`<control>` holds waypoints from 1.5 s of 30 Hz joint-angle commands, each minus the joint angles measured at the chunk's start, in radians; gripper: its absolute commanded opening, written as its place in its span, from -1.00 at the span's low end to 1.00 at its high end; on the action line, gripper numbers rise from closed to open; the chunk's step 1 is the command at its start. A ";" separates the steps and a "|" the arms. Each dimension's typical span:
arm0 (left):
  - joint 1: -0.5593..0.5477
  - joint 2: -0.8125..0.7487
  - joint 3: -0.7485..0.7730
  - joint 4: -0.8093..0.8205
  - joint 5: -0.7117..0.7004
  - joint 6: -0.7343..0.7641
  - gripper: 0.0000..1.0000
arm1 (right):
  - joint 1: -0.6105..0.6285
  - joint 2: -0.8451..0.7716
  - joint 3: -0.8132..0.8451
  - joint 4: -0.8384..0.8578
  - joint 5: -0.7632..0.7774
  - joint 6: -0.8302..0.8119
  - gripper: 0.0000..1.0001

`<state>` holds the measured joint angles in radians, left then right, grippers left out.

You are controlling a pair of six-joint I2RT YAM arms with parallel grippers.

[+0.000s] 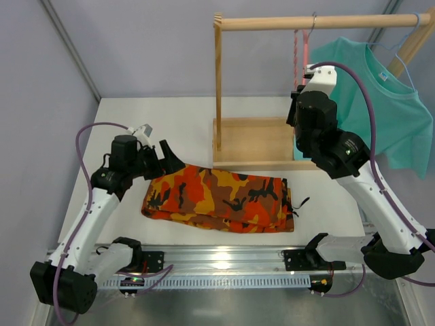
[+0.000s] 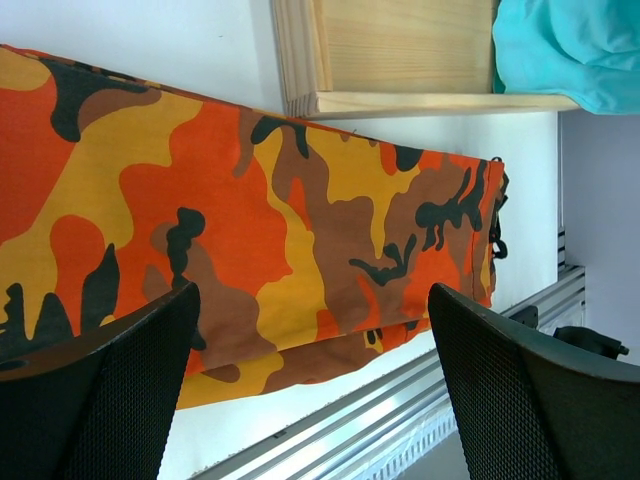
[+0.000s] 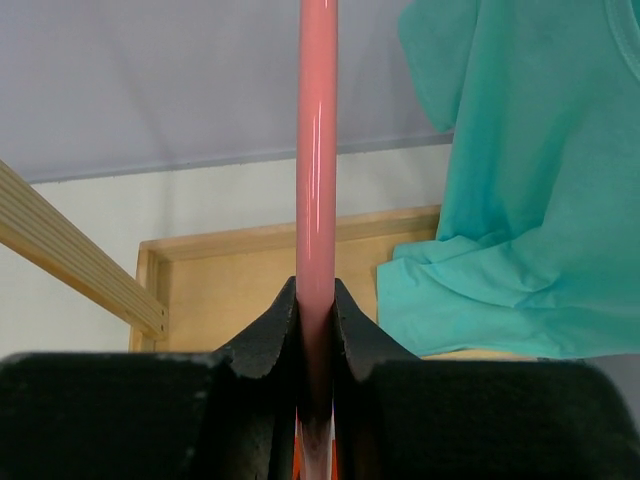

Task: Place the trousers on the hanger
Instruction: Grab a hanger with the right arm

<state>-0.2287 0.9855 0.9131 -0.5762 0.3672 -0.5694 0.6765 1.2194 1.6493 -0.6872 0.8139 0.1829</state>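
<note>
The camouflage trousers (image 1: 217, 197) lie folded flat on the white table in front of the wooden rack; the left wrist view shows them (image 2: 250, 220) filling its upper part. Above their left end hovers my left gripper (image 1: 163, 163) (image 2: 310, 330), open, nothing between its fingers. The pink hanger (image 1: 306, 47) hangs by its hook from the rack's top rod. My right gripper (image 1: 304, 87) is raised to it. In the right wrist view the hanger's pink bar (image 3: 317, 150) runs straight down into the right gripper (image 3: 316, 300), whose jaws are shut on it.
A wooden rack with a flat base (image 1: 251, 139) and a top rod (image 1: 319, 22) stands at the back. A teal T-shirt (image 1: 380, 95) hangs from the rod on a light-blue hanger (image 1: 397, 47), right beside the pink one. An aluminium rail (image 1: 224, 258) runs along the near edge.
</note>
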 commanded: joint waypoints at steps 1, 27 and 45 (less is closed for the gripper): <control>-0.001 -0.025 0.032 0.041 0.029 -0.012 0.90 | -0.003 -0.027 0.032 0.142 0.034 -0.091 -0.92; -0.001 -0.016 -0.008 0.098 0.065 -0.052 0.91 | -0.003 -0.233 -0.060 0.293 -0.015 -0.220 -0.92; -0.001 0.019 -0.020 0.133 0.073 -0.110 0.99 | -0.005 -0.328 -0.273 0.590 -0.059 -0.460 -0.92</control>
<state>-0.2287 1.0061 0.8997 -0.5011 0.4129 -0.6598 0.6735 0.8871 1.3769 -0.2794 0.7601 -0.1795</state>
